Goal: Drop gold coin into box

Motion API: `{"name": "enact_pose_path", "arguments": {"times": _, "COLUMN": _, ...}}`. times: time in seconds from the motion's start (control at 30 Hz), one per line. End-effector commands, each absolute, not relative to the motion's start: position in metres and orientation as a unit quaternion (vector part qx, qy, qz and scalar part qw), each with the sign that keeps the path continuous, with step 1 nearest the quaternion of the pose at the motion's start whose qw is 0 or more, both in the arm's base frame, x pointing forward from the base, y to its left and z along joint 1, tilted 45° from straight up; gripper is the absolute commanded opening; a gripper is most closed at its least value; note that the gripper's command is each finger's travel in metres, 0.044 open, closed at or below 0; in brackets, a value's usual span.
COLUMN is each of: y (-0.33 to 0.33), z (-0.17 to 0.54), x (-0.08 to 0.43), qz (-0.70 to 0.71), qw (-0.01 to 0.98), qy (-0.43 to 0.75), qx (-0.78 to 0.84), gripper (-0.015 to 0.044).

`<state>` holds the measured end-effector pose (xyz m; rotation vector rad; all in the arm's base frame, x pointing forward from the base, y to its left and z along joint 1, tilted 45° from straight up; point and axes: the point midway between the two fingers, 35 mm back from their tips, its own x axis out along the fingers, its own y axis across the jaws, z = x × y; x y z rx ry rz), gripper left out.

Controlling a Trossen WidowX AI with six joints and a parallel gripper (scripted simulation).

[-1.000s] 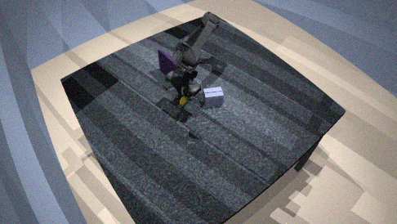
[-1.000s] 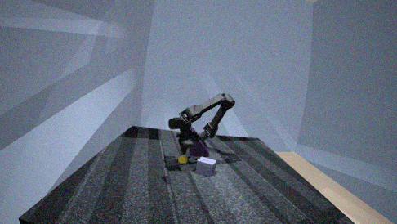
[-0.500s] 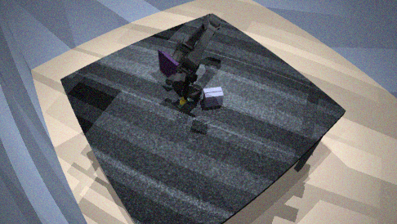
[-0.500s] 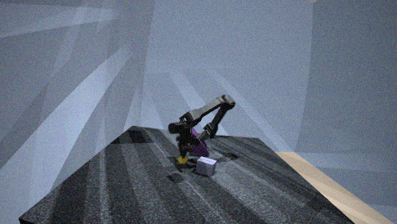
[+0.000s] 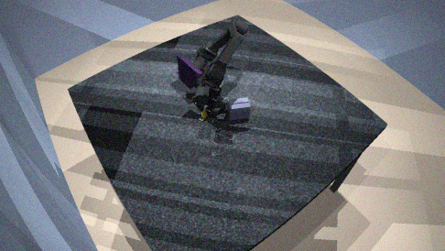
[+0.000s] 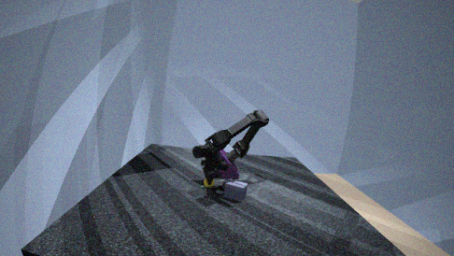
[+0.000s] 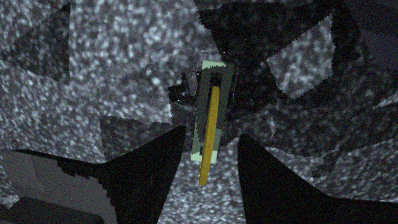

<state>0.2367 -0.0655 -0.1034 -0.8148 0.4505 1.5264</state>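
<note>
The gold coin [image 5: 204,114] [image 6: 208,184] [image 7: 206,160] stands on edge in the holder [image 7: 214,64]. In the wrist view the holder is a narrow green frame with pale ends, and the coin reaches past its lower end. My gripper [image 7: 212,136] is part open, its dark fingers on either side of the coin's line with a gap on both sides. Nothing is held. The fingertips' height against the coin is hard to tell. The closed grey box [image 5: 240,113] [image 6: 236,192] stands right of the coin in the top and exterior views, with a thin dark slot line on its pale lid.
An upright purple panel [image 5: 189,72] [image 6: 227,165] stands behind the gripper, close to the arm. The arm [image 5: 214,73] [image 6: 220,138] reaches over the dark table [image 5: 220,183] [image 6: 154,220] from the back. Shadows darken the area around the holder.
</note>
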Motion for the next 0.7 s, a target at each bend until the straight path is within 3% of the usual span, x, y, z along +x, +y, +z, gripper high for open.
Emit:
{"name": "enact_pose_path", "arguments": {"times": 0.0, "y": -0.0588, "z": -0.1081, "x": 0.2349, "qz": 0.666, "qw": 0.628, "qy": 0.196, "qx": -0.350, "gripper": 0.0161}}
{"name": "enact_pose_path", "arguments": {"times": 0.2, "y": -0.0536, "z": -0.1126, "x": 0.2344, "qz": 0.667, "qw": 0.629, "qy": 0.195, "qx": -0.350, "gripper": 0.0161}}
{"name": "enact_pose_path", "arguments": {"times": 0.4, "y": -0.0536, "z": -0.1126, "x": 0.2344, "qz": 0.667, "qw": 0.629, "qy": 0.195, "qx": -0.350, "gripper": 0.0003}}
{"name": "enact_pose_path", "arguments": {"times": 0.67, "y": -0.0536, "z": -0.1126, "x": 0.2344, "qz": 0.667, "qw": 0.629, "qy": 0.195, "qx": -0.350, "gripper": 0.0000}}
